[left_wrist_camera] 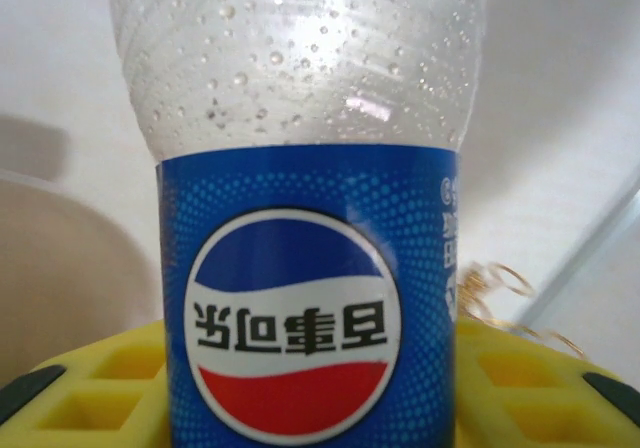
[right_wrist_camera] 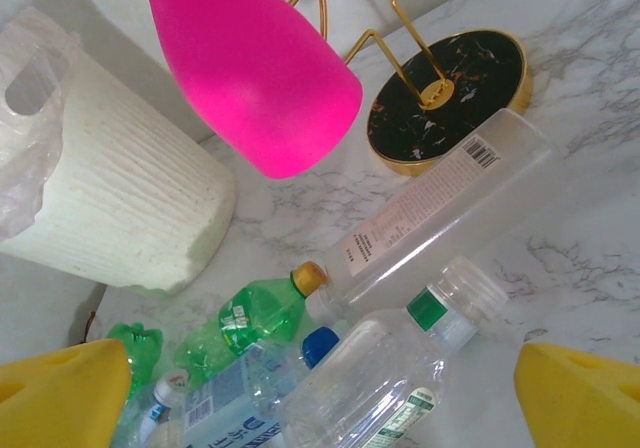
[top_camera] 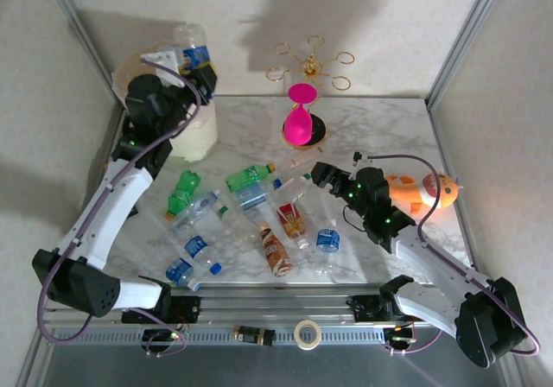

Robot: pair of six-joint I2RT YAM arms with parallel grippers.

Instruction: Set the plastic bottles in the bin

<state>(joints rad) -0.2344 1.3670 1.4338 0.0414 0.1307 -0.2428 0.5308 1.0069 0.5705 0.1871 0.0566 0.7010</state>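
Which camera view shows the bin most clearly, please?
The right wrist view: the bin stands unobstructed, its ribbed cream wall and bag liner plain. In the top external view the left arm covers much of it; the left wrist view has a pale curved edge at left, probably its rim.

Left claw, raised far back-left at full reach, clamps a bottle; right claw, held low at centre, spread wide.
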